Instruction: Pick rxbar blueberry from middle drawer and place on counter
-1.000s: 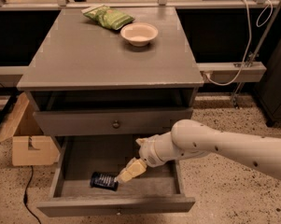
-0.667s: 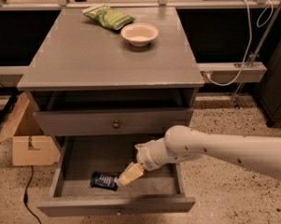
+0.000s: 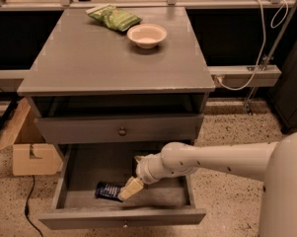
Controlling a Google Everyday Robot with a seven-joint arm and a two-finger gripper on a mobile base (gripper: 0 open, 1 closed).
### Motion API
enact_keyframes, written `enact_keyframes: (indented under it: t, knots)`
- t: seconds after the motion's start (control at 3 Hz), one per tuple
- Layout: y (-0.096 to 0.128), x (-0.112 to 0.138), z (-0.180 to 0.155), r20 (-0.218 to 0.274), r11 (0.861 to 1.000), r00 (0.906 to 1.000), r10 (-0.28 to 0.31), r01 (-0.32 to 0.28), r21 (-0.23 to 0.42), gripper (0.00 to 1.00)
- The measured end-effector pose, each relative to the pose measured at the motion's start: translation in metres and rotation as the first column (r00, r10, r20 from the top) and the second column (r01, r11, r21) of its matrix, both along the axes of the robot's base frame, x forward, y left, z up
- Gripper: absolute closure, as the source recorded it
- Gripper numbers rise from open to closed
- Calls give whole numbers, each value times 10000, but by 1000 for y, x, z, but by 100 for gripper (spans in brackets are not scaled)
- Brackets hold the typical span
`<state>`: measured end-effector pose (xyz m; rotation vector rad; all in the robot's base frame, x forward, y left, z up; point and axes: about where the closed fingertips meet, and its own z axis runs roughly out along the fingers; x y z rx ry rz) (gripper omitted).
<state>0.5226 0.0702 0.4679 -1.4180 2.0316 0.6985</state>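
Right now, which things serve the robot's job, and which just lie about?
Job: dark navy-blue snack bar; open grey wooden drawer; flat grey cabinet top; pale gripper, inside that drawer.
Lying about: green crinkly bag; pale round bowl; brown cardboard box.

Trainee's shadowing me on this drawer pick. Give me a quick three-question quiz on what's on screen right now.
1. True or false: the rxbar blueberry already lies on the counter.
2. Where is the gripper? A) over the counter; B) down inside the open middle drawer, at the bar's right end; C) out of view.
3. Name the two things resting on the counter.
Key: 1 false, the bar lies in the drawer. 2 B. 3 the bowl and the green snack bag.
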Motion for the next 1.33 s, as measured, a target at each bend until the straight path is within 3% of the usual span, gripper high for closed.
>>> enact_keyframes:
  t: [0.67,1.0,1.33]
  knots:
    - [45,21,-33,1003,9948,9916,821,-877,527,0]
    - [45,21,-33,1004,9947,9915,823,-879,527,0]
    - [55,21,-43,1266,9896,9849,1179,-1271,674,0]
